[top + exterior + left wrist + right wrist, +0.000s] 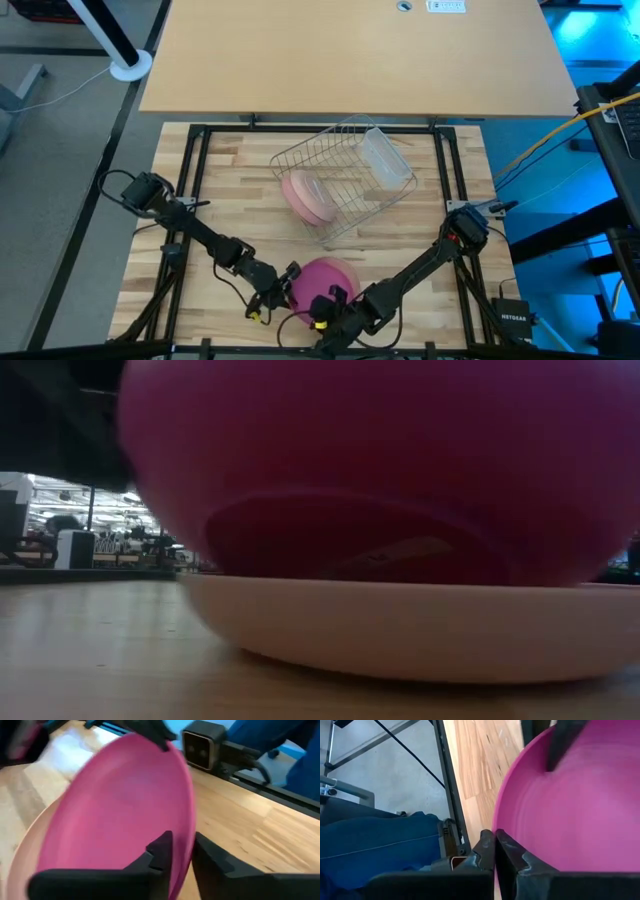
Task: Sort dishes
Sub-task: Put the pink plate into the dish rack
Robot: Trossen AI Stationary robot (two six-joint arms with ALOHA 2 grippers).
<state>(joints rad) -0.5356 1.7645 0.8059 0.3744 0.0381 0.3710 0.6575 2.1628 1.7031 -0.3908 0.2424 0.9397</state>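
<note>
Magenta-pink bowl (322,279) pinched between both jaws.

Low view: pink bowl (400,450) fills most of the frame, cut off at top and right, left gripper just a dark shape at upper left. Peach plate (400,625) under it runs off the right edge, room behind just a blurred strip. High view: left gripper (277,290) and right gripper (335,308) crowd the bowl rim, too small to read the grip. Rack (345,175) holds another plate (305,197), part-hidden by wires. Left wrist view: far bowl edge blurred.
</note>
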